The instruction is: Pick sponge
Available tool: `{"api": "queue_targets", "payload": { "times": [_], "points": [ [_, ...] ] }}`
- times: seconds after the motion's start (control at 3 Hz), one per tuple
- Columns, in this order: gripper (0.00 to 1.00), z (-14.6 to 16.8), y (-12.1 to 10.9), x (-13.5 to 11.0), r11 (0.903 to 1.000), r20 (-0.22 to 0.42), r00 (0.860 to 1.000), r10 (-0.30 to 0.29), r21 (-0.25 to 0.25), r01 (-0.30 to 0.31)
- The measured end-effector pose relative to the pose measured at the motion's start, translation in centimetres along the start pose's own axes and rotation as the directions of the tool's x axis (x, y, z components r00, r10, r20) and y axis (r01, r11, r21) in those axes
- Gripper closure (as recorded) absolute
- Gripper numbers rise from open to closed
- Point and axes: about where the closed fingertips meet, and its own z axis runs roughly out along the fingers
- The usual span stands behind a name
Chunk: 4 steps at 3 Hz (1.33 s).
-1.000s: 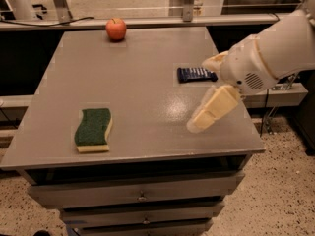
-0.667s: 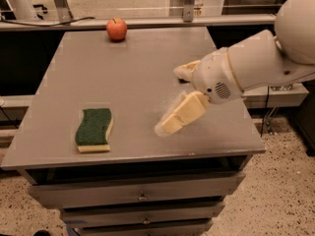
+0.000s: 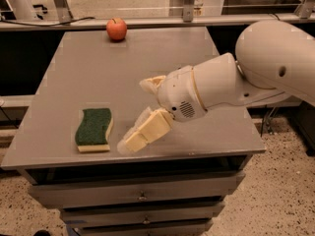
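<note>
The sponge [image 3: 93,128] lies flat near the front left edge of the grey table [image 3: 88,73], dark green top up with a pale yellow layer showing below. My gripper [image 3: 134,114] hangs over the table just right of the sponge, apart from it and holding nothing. Its two cream fingers are spread open. The lower finger [image 3: 143,133] points down-left to within a finger's width of the sponge's right edge. The white arm [image 3: 231,82] comes in from the right.
A red apple [image 3: 116,28] sits at the table's far edge. Drawers [image 3: 142,195] run under the front of the table. A rail with posts [image 3: 187,14] stands behind it. Speckled floor [image 3: 275,181] lies to the right.
My arm has swung left across the table, bringing the gripper from the right side close to the sponge. It now covers the dark blue bar. The sponge and apple have not moved.
</note>
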Motion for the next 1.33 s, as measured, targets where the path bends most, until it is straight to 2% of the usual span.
{"api": "queue_targets", "payload": {
  "times": [0.33,0.67,1.0,1.33],
  "points": [
    [0.00,1.8,0.4,0.5,0.9991,0.029,0.999,-0.040,-0.016,0.040],
    [0.00,5.1,0.7,1.5,0.9943,0.065,0.993,-0.096,-0.040,0.099],
    [0.00,7.5,0.1,2.5,0.9902,0.087,0.987,-0.136,-0.023,0.138],
    [0.00,8.5,-1.2,2.3,0.9890,0.107,0.984,-0.146,0.041,0.142]
  ]
}}
